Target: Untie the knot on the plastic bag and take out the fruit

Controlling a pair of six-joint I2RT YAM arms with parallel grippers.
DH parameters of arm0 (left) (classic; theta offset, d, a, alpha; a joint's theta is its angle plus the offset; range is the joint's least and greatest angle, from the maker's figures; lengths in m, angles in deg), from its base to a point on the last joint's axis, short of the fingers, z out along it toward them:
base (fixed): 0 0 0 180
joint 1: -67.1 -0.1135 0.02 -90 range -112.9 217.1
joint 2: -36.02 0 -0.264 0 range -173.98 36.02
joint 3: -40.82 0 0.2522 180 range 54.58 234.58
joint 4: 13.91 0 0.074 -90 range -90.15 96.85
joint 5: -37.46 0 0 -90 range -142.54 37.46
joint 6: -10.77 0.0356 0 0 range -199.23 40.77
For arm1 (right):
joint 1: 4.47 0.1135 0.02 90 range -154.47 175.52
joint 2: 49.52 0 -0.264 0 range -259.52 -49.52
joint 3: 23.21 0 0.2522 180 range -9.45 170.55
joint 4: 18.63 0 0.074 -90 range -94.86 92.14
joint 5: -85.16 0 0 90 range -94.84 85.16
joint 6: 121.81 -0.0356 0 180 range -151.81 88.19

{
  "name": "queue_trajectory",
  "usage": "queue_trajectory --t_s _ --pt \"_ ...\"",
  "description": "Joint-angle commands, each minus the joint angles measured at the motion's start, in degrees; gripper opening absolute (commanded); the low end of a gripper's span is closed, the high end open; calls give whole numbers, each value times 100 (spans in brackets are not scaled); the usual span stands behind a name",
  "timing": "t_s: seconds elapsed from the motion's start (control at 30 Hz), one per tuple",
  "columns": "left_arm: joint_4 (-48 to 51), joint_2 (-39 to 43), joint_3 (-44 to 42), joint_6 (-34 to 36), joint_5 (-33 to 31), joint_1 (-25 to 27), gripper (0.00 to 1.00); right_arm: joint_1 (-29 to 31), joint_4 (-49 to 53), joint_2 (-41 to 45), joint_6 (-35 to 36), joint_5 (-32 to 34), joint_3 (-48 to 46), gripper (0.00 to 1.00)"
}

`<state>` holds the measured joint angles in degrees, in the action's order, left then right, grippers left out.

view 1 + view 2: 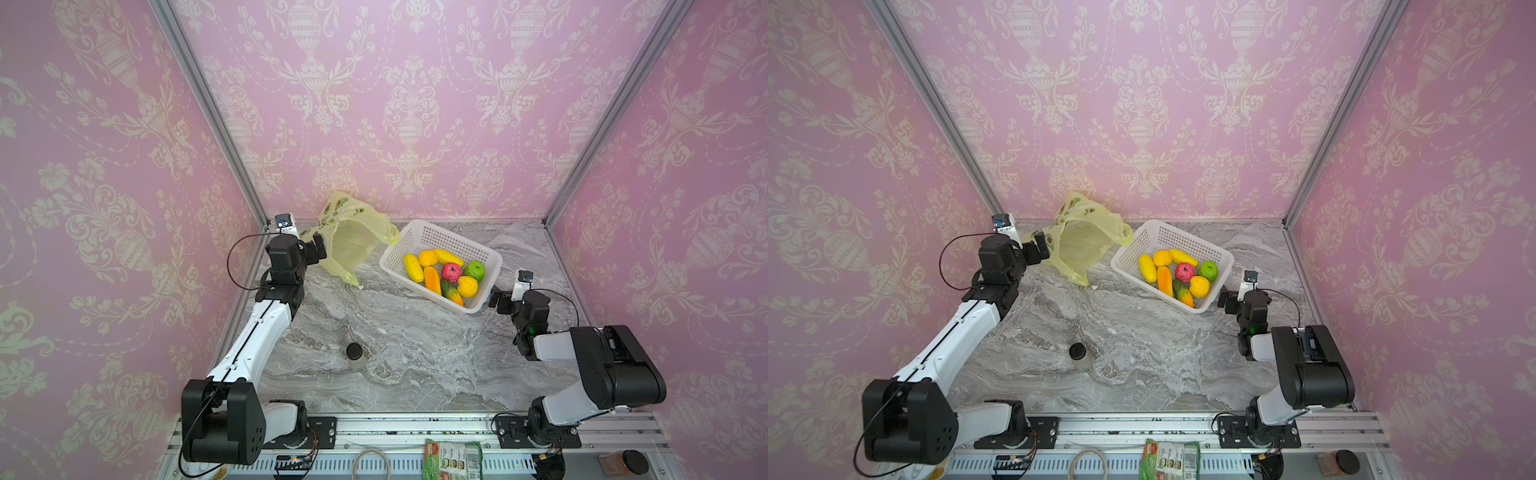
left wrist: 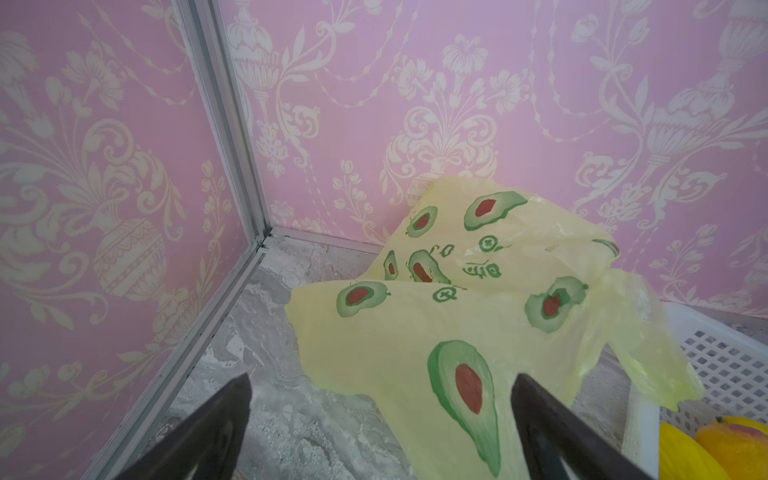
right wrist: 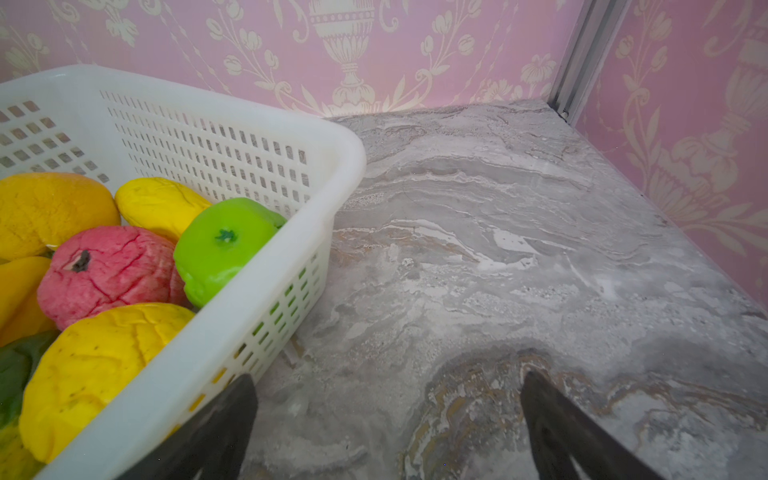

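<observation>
Robot test booth, lab-style, not real home. Pink patterned wallpaper (image 1: 415, 104) on three walls, joined by bare aluminium posts (image 1: 214, 112) in corners beyond left gripper (image 1: 318, 248) and right gripper (image 1: 498, 300). Marble-look tabletop (image 1: 415, 353) beneath both. Well behind grippers, at arm bases: metal rail (image 1: 415, 428), exposed circuit board (image 1: 291, 462), snack packet (image 1: 452, 459) lying on frame.

Marble table (image 1: 415, 353): bag (image 1: 353, 243), basket (image 1: 451, 245), jar (image 1: 355, 357)

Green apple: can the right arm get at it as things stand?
Probably yes: the open right gripper sits just outside the basket, beside the apple, which lies uncovered; only its wall stands between.
</observation>
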<state>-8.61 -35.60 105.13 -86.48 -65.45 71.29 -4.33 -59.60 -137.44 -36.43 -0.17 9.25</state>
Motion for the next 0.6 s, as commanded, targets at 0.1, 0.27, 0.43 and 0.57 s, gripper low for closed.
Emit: queue_trajectory --t_s 0.1,0.27,0.43,0.57 --pt "-1099 523 -1678 744 -603 430 99 21 -45 -18 90 -134 125 100" --pt "-2438 -290 -2708 809 -655 426 99 27 -41 -21 82 -133 126 100" --pt "-3385 -995 -2933 879 -531 408 99 25 -41 -18 92 -133 130 100" --pt "-3346 -1217 -2749 1046 -329 403 99 26 -45 -17 84 -135 130 100"
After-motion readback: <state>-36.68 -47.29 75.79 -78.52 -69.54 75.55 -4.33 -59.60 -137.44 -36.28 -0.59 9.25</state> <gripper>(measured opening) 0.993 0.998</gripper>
